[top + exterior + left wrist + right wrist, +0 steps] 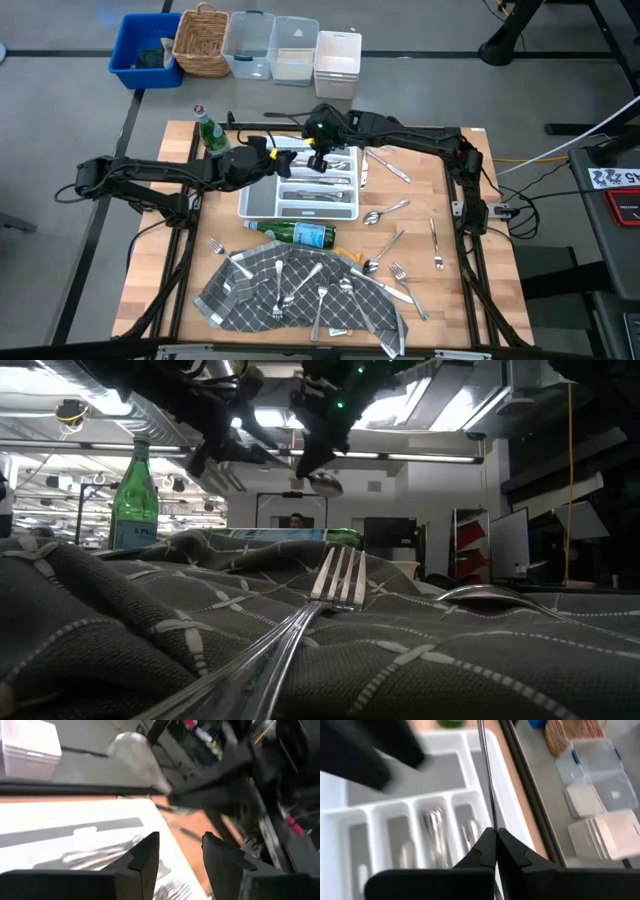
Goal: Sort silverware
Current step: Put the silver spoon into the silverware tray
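right tool [495, 836] above the white tray [262, 205] pinches a spoon [485, 775]; left tool [180, 851] beside it, part open, empty.

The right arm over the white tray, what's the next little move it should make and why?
Probably lower the right gripper toward the tray, then release. Its fingers are shut on a slim piece of silverware, held above the compartments, some already holding silverware. The left gripper is open beside it, holding nothing. Which compartment fits, I cannot tell.
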`<state>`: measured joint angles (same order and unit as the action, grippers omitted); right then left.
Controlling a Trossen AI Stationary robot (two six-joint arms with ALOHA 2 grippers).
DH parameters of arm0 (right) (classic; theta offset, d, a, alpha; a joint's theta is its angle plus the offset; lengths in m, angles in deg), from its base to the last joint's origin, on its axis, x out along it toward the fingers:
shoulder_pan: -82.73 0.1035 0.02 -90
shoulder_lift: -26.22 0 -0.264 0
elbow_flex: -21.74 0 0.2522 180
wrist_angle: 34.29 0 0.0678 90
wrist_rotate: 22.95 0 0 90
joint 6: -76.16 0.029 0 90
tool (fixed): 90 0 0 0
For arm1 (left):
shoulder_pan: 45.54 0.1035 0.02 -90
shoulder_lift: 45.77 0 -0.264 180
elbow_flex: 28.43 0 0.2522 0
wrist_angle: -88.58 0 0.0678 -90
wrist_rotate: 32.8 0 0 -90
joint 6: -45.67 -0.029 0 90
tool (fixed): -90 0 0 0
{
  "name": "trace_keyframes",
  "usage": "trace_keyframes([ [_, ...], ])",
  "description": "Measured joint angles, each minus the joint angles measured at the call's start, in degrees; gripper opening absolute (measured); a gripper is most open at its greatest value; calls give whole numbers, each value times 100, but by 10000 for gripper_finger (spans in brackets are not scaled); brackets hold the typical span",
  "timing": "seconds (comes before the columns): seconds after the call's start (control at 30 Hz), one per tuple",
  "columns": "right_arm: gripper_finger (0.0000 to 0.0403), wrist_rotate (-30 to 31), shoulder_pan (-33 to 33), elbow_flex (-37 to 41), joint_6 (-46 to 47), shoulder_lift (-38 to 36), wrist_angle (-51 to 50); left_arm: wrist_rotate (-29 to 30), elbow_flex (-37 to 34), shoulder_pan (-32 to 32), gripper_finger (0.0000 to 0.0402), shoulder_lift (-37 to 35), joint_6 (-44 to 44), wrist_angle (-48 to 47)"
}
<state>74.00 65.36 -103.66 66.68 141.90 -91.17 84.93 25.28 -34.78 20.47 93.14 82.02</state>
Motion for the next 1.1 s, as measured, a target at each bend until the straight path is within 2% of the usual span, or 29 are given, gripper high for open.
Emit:
trace_keyframes([
  [0.2,4,-113,-335,0,-20,0,-802,-297,0,0,129,-291,-4,-1002],
  [0.43,6,-832,-651,213,-412,182,-835,-605,0,-2,127,-749,-376,-2006],
  [0.7,6,-1154,-618,1128,-877,273,160,-1358,-2,-126,127,-1238,-858,-2860],
  [1.1,8,-1153,-629,2117,-894,273,1488,-1399,-2,-393,127,-1434,-711,-3495],
])
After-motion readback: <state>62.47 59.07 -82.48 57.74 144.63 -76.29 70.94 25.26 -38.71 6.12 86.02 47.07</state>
